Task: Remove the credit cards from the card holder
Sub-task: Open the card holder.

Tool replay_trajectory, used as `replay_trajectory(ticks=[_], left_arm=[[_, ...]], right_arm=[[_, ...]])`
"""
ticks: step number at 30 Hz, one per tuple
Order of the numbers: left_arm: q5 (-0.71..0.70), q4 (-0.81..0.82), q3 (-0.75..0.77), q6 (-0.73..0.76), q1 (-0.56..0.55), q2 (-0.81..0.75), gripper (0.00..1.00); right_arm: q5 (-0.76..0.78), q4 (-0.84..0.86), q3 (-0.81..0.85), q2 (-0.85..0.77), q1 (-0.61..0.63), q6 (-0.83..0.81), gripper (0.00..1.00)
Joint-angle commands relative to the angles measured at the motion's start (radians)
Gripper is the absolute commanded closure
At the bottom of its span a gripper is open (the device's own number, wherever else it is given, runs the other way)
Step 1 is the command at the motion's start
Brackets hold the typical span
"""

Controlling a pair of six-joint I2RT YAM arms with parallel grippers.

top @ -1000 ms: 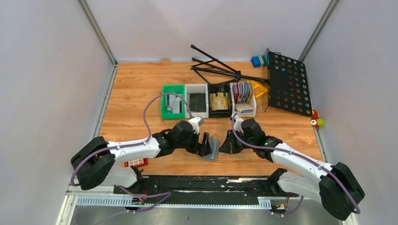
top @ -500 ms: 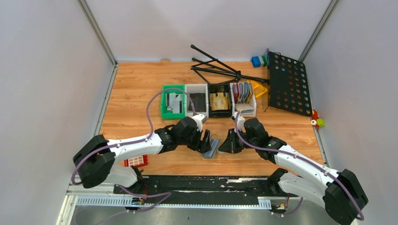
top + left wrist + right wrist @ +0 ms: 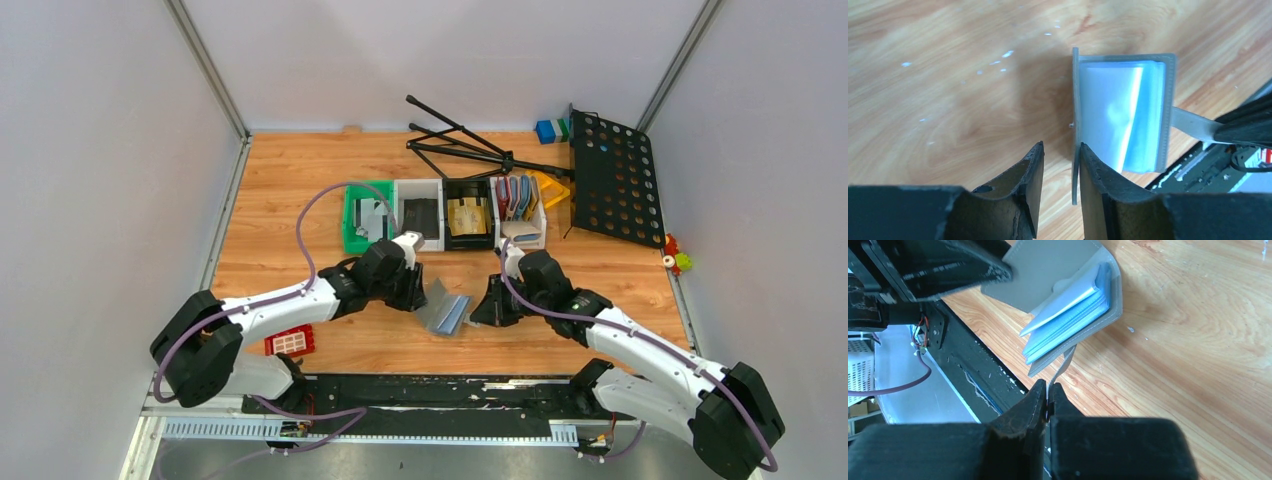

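Card holder edge (image 3: 1066, 360) pinched tight by right end effector (image 3: 1048, 390); left end effector (image 3: 1061, 148) half-parted astride card holder (image 3: 1120, 115) flap.

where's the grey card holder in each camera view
top external: card holder just below centre
left wrist: card holder right of centre, open
right wrist: card holder top centre
shared landmark: right tool pinching the card holder at its edge

The card holder (image 3: 445, 312) is held above the table (image 3: 280, 190) before the bins (image 3: 419, 183).
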Motion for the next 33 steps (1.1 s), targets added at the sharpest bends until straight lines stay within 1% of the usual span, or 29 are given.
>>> replay_trajectory(ticks=[1, 4, 8, 10, 11, 13, 15, 19, 22, 24, 29, 31, 33], left_arm=[[-0.004, -0.026, -0.043, 0.031, 0.064, -0.054, 0.62], [-0.037, -0.041, -0.07, 0.034, 0.092, -0.054, 0.63], [-0.055, -0.056, -0.074, 0.045, 0.094, -0.033, 0.62], [-0.055, -0.07, -0.067, 0.061, 0.094, -0.023, 0.58], [-0.048, -0.074, -0.061, 0.08, 0.094, -0.021, 0.55], [-0.026, -0.082, -0.05, 0.097, 0.093, -0.028, 0.44], [-0.015, -0.098, -0.037, 0.108, 0.092, -0.057, 0.39], [-0.03, -0.118, -0.029, 0.122, 0.08, -0.172, 0.36], [-0.007, -0.108, -0.021, 0.136, 0.073, -0.256, 0.36], [0.014, -0.108, -0.008, 0.149, 0.066, -0.286, 0.36], [0.022, -0.125, 0.03, 0.174, 0.039, -0.254, 0.34], [0.022, -0.124, 0.043, 0.174, 0.026, -0.213, 0.29], [0.011, -0.126, 0.061, 0.173, 0.001, -0.171, 0.2]], right_arm=[[0.045, -0.023, 0.052, -0.014, -0.001, -0.024, 1.0], [0.025, -0.014, 0.06, -0.009, -0.003, -0.019, 1.0], [0.011, -0.003, 0.09, 0.007, -0.003, -0.015, 1.0], [0.008, -0.007, 0.11, 0.022, -0.002, -0.02, 1.0], [0.005, -0.008, 0.123, 0.032, -0.002, -0.022, 1.0], [-0.002, -0.014, 0.136, 0.053, -0.003, -0.029, 1.0], [-0.002, -0.016, 0.137, 0.07, -0.003, -0.037, 1.0], [-0.012, -0.012, 0.137, 0.088, -0.002, -0.037, 1.0], [-0.019, -0.005, 0.139, 0.089, -0.003, -0.035, 1.0], [-0.02, -0.008, 0.145, 0.091, -0.003, -0.036, 1.0], [-0.026, -0.011, 0.154, 0.102, -0.003, -0.038, 1.0], [-0.033, -0.009, 0.156, 0.107, -0.003, -0.038, 1.0], [-0.035, -0.01, 0.157, 0.109, -0.003, -0.038, 1.0]])
